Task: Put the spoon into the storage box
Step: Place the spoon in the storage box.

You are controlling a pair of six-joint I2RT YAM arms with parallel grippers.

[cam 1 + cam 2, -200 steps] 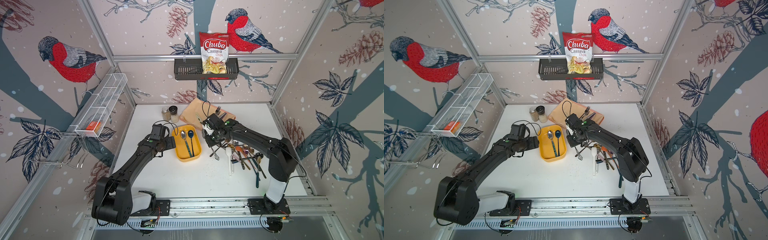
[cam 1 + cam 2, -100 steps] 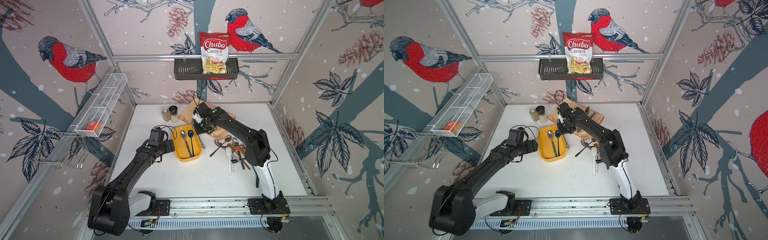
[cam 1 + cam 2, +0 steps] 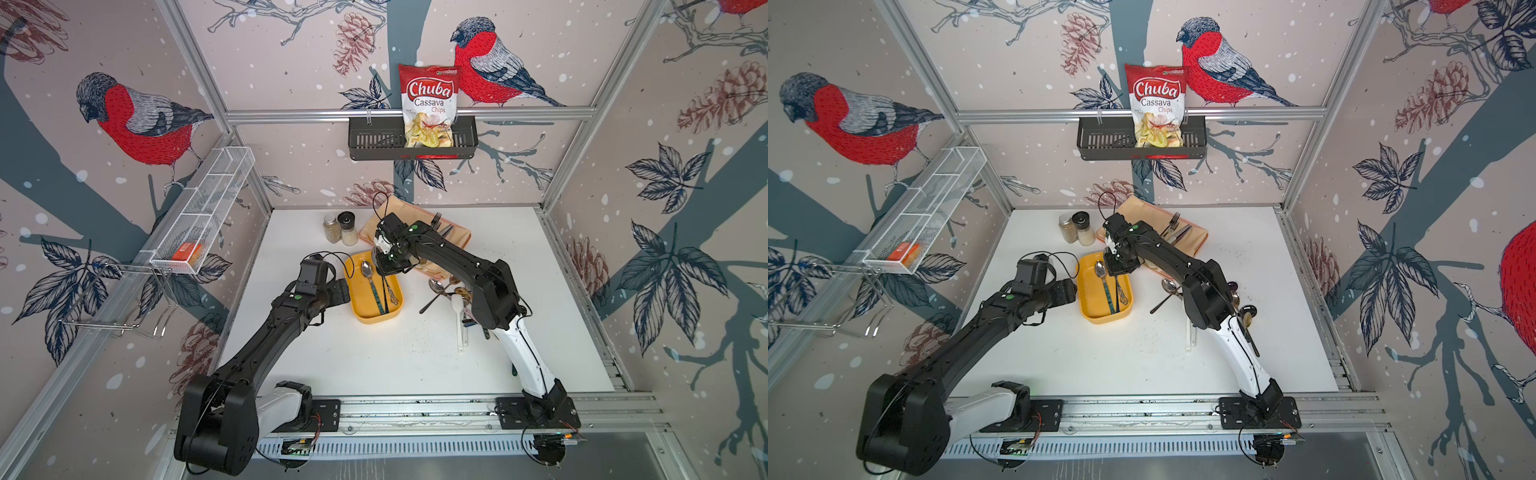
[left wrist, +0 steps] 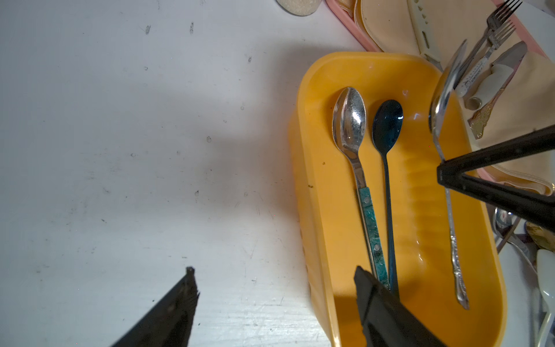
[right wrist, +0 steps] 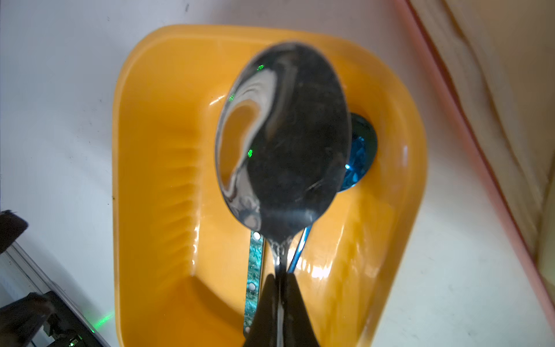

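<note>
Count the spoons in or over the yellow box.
3. A green-handled spoon and a dark blue spoon lie inside the storage box; the right gripper holds a silver spoon over it.

I see a plain yellow shallow plastic storage box [image 4: 420, 210], a white tabletop [image 4: 120, 150], a steel spoon with teal marbled handle [image 4: 364, 186], a slim glossy dark-blue spoon [image 4: 387, 129], and a mirror-silver metal spoon [image 5: 282, 135].

Right wrist view: can't see the bowl of the teal-handled steel spoon [image 5: 255, 270], and only a sliver of bowl on the dark blue metal spoon [image 5: 362, 150] (both behind the shiny steel spoon [image 5: 282, 135]). Can't follow that spoon's handle past the right gripper [image 5: 280, 278]. Left wrist view: cuts off the near end of the shallow yellow plastic tray [image 4: 315, 210]. Top views: can't count the mixed cutlery pile [image 3: 436, 286], partly under the right arm [image 3: 490, 291].
</note>
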